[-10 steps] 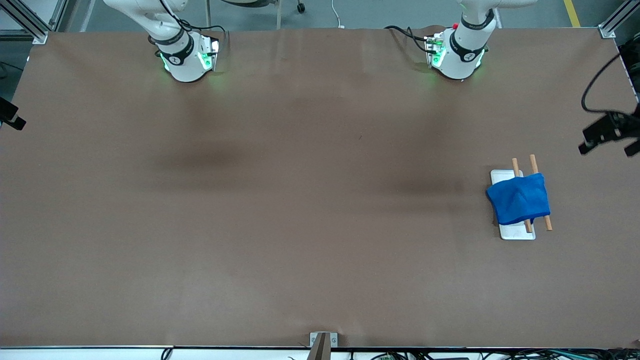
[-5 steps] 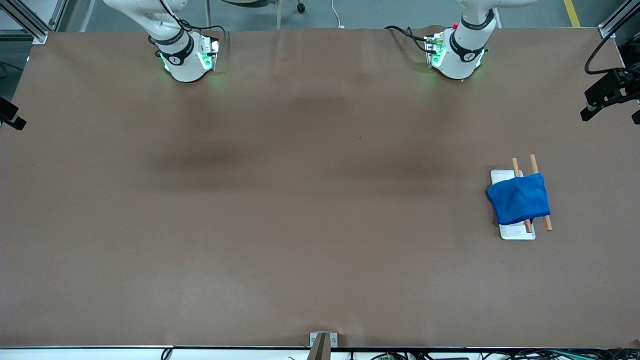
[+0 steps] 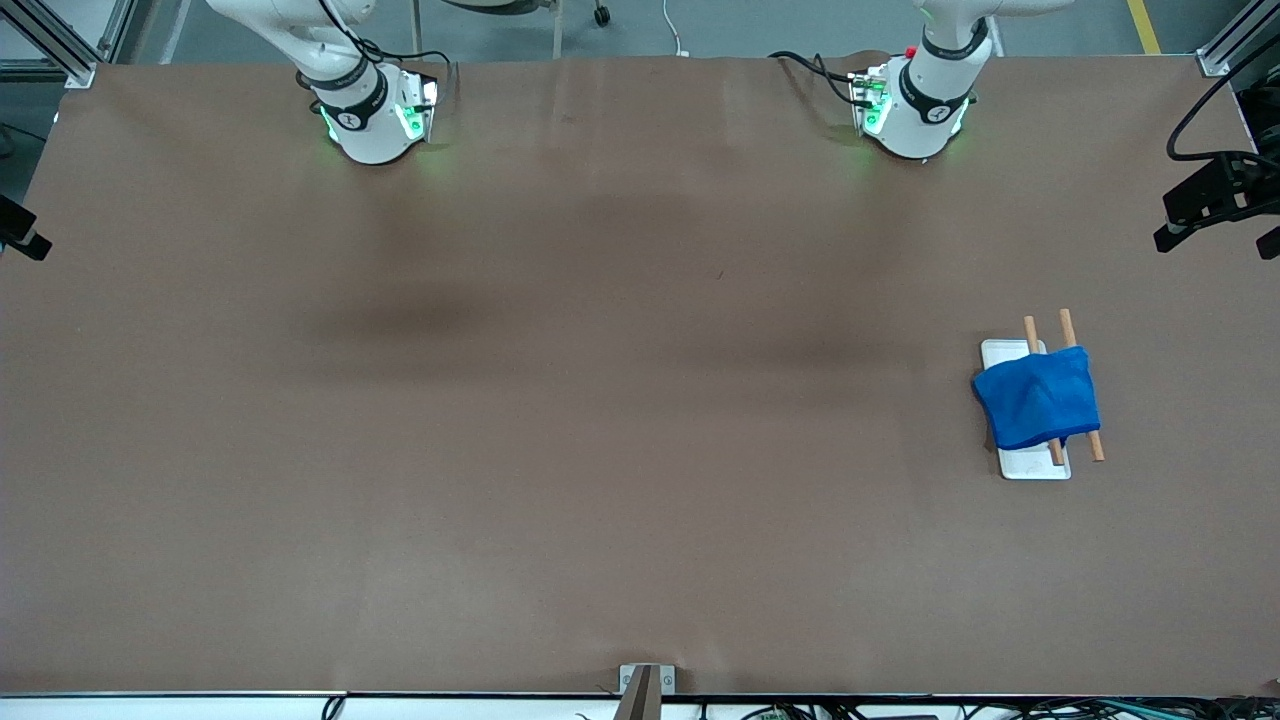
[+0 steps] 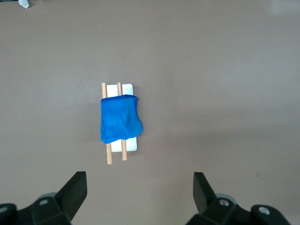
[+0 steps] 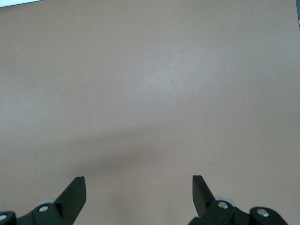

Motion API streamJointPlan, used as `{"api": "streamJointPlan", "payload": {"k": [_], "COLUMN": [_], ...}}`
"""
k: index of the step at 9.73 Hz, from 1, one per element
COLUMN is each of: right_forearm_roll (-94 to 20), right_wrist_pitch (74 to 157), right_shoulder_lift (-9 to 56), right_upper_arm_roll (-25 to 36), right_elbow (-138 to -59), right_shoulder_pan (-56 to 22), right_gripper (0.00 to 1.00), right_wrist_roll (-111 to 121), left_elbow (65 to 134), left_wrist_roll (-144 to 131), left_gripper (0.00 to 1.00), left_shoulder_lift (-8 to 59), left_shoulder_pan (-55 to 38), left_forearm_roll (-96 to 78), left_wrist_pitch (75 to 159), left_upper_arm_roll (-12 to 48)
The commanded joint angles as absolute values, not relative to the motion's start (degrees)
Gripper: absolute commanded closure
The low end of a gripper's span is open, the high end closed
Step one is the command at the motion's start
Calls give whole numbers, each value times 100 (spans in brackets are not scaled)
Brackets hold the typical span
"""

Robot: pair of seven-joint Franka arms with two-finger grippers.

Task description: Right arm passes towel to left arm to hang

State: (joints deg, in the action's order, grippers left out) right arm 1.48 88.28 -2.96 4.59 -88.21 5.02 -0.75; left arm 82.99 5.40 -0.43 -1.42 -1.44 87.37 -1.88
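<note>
The blue towel [image 3: 1038,397] hangs draped over two wooden rods [image 3: 1068,326] on a small white base [image 3: 1036,466], toward the left arm's end of the table. It also shows in the left wrist view [image 4: 119,117] on the rods [image 4: 109,156]. My left gripper [image 4: 139,180] is open and empty, high in the air, apart from the towel. In the front view it shows near the right edge [image 3: 1214,240], over the table. My right gripper [image 5: 138,183] is open and empty over bare table.
The brown table [image 3: 600,400] carries only the towel rack. The two arm bases [image 3: 372,115] [image 3: 915,105] stand along the edge farthest from the front camera. A black part [image 3: 20,232] shows at the right arm's end. A metal bracket [image 3: 645,685] sits at the near edge.
My left gripper rose away from the towel rack toward the table's end, then settled slightly lower. The towel, the rack and the right arm have not moved.
</note>
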Motion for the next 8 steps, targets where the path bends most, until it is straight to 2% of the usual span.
{"api": "streamJointPlan", "payload": {"k": [1,8], "right_forearm_roll": [70,53], "right_wrist_pitch": [8815,8816], "right_shoulder_lift": [-334,-334], "right_upper_arm_roll": [439,439], "right_elbow": [-8859,-8886], "right_shoulder_pan": [562,554], "right_gripper": [0,0], "right_wrist_roll": [-53,-62], "left_elbow": [8604,8631], "left_wrist_roll": [431,-185], "left_gripper": [0,0], "left_shoulder_lift": [-131,-123], "left_shoulder_pan": [-70,-70], "left_forearm_roll": [-53,-44], "left_wrist_pitch": [8753,8763], "left_upper_arm_roll": [-105,26]}}
